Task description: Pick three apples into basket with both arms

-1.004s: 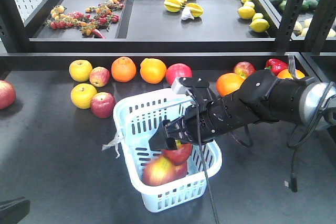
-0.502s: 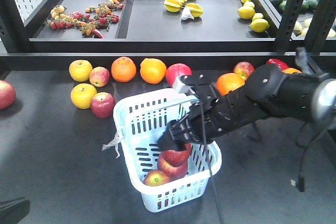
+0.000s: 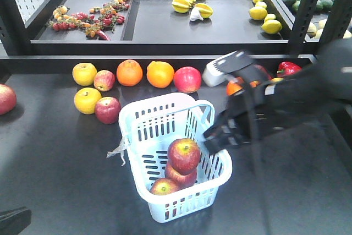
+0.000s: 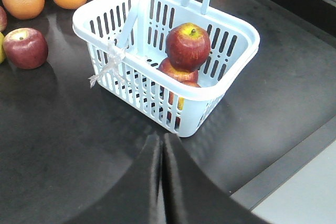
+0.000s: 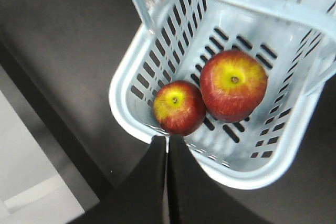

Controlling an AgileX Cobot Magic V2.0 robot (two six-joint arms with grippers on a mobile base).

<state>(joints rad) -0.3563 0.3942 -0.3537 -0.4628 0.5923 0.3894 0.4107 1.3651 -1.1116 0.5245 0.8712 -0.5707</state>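
Observation:
The pale blue basket [image 3: 127, 115] stands in the middle of the dark table with three red apples piled in it: one on top [image 3: 184, 154], one under it [image 3: 186, 178] and one lower at the front [image 3: 164, 186]. My right gripper [image 3: 213, 137] is blurred, just beside the basket's right rim, and holds nothing. In the right wrist view its shut gripper [image 5: 168, 139] hovers over the basket's rim [image 5: 116, 95], above two apples [image 5: 233, 85] [image 5: 178, 107]. My left gripper [image 4: 160, 139] is shut and empty, a short way in front of the basket [image 4: 236, 23], whose top apple [image 4: 188, 45] shows clearly.
Behind the basket lies a row of fruit: oranges [image 3: 130, 72] [image 3: 160, 74], a red apple [image 3: 187, 79], yellow fruits [image 3: 84, 74] [image 3: 88, 100] and smaller apples [image 3: 104, 80] [image 3: 108, 109]. Another apple [image 3: 6, 98] sits at the left edge. A raised shelf [image 3: 165, 26] and black uprights [image 3: 305, 9] stand behind.
The right arm has pulled back, up and to the right, out of the basket. The apple under its gripper now rests on top of the pile.

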